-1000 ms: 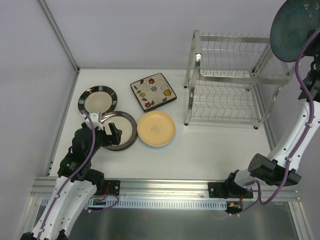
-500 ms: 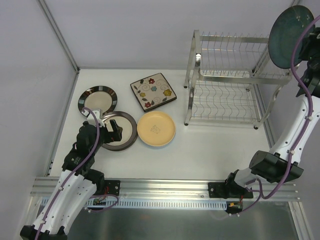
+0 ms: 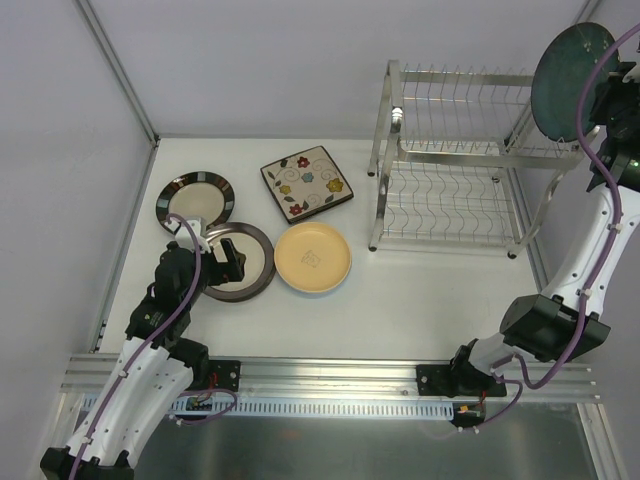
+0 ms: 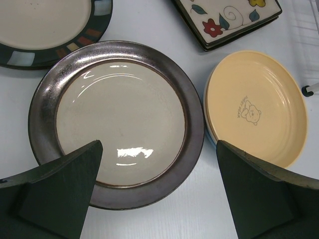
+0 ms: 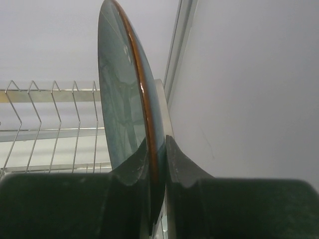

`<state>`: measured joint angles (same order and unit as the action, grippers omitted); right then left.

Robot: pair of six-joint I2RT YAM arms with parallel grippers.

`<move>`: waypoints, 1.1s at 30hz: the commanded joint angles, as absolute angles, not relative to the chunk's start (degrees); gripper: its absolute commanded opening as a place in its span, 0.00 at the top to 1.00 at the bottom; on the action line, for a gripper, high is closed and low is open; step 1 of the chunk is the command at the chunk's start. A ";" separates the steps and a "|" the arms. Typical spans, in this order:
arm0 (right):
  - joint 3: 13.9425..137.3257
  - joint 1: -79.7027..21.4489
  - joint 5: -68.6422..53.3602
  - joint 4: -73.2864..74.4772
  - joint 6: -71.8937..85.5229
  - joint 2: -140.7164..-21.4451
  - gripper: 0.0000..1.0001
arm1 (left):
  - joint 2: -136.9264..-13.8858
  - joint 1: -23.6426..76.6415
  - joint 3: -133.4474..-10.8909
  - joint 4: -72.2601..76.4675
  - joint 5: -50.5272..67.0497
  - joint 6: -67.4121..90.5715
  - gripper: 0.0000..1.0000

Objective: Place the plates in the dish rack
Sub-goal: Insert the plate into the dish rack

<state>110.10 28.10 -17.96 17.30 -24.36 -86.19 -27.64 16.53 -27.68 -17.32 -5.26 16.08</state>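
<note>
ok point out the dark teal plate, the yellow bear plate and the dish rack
dark teal plate (image 3: pixel 560 85): top external view, middle of its face
yellow bear plate (image 4: pixel 264 94): left wrist view, its well, just above the bear print
dish rack (image 3: pixel 470 157): top external view, front rail of the upper shelf

The teal plate (image 3: pixel 560 80) turns edge-on
Pinched in the right pincer (image 5: pixel 158 154), it now looks narrower from above and sinks slightly toward the dish rack (image 3: pixel 455 150).

The teal plate (image 3: pixel 565 80) is showing an orange-brown edge; the square cream plate (image 3: pixel 307 182) is displaying red, yellow and blue flowers.
</note>
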 commanded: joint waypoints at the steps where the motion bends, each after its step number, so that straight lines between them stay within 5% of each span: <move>1: 110.48 28.83 -15.56 4.22 -26.02 -82.88 0.99 | -27.69 16.61 -27.51 -14.68 -6.42 16.26 0.01; 33: 106.79 28.39 -13.45 -0.26 -23.64 -78.13 1.00 | -26.89 16.61 -27.51 -14.68 -7.30 15.29 0.01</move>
<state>105.12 28.42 -12.69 11.16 -23.46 -82.21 -26.65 16.53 -27.49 -16.82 -6.61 16.01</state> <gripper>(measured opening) 0.130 0.992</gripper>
